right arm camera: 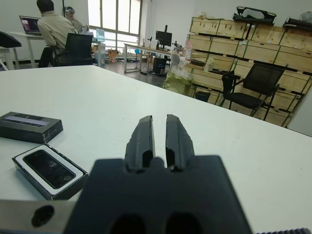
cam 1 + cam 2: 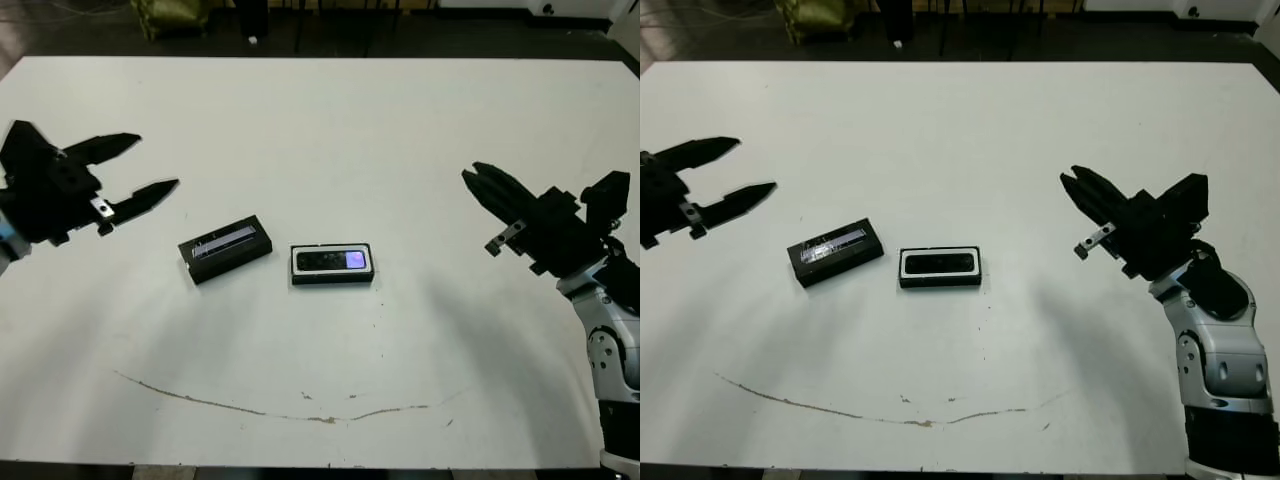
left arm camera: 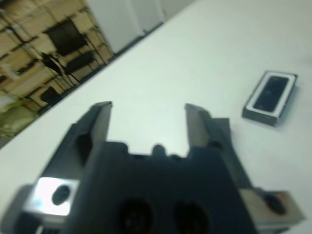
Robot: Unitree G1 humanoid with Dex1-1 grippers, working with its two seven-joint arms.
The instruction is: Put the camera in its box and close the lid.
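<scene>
One lid (image 2: 225,248) beside box (image 2: 332,264) (camera (image 2: 334,261) inside)

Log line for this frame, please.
camera: in box | lid: off, left of it | left tool: open, empty | right tool: shut, empty

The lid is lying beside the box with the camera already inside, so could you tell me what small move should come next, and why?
Probably the left end effector, open and nearest, should move toward the lid to grasp it. The camera already sits in the box, and the lid lies apart on the table, ungrasped.
</scene>
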